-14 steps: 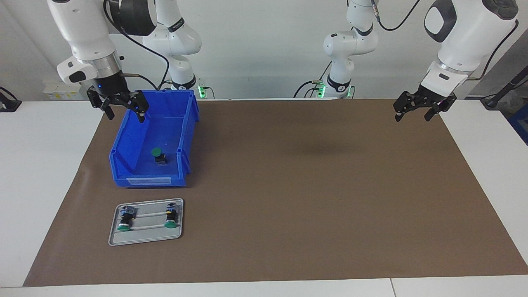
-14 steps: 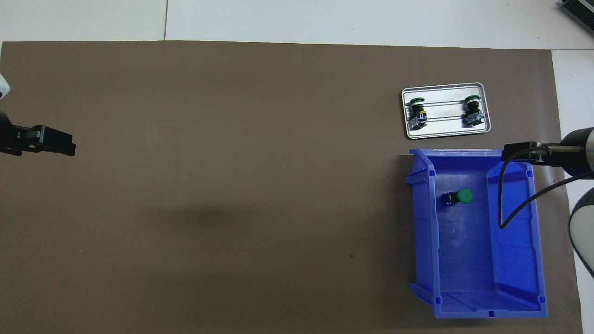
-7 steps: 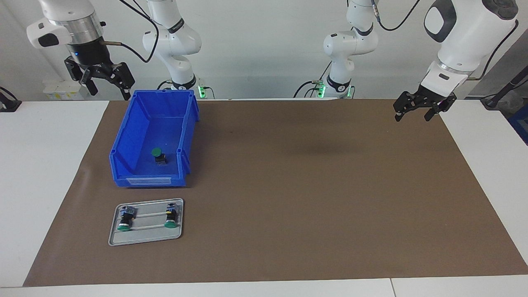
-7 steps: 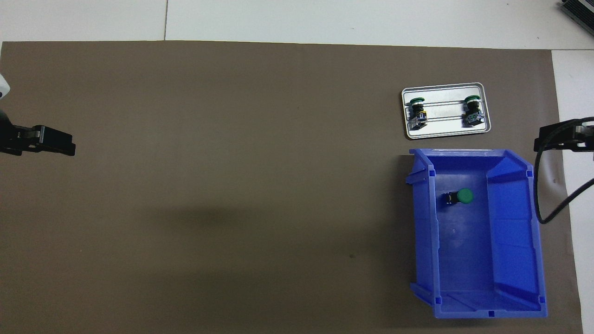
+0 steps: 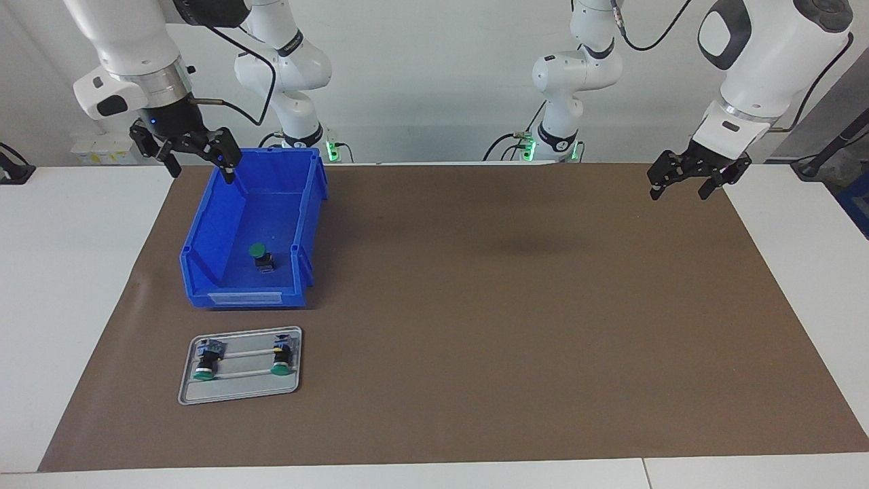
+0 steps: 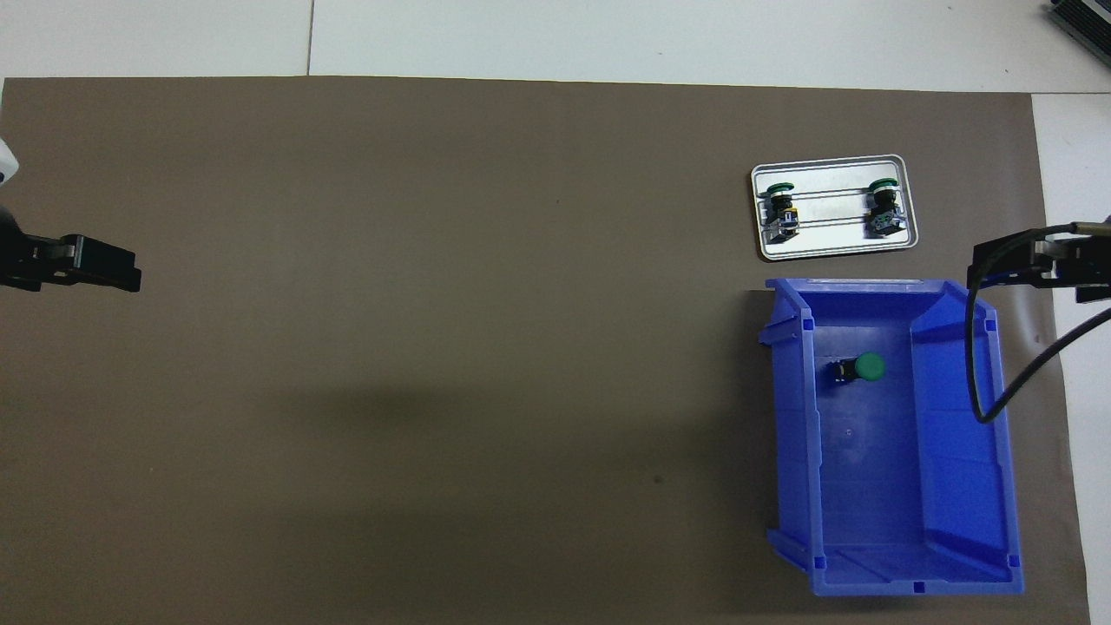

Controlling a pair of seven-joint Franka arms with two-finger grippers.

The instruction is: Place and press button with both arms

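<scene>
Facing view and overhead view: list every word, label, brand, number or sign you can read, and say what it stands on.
No text can be read in either view.
Blue bin: a pale label strip on its wall facing away from the robots shows no legible print.
Arm links: dark bands bear small marks, too small to read.
Buttons on the metal tray: no legible marking.

Four white jointed arms are seen; black cables are trailed; black clawed grippers are fitted.
</scene>
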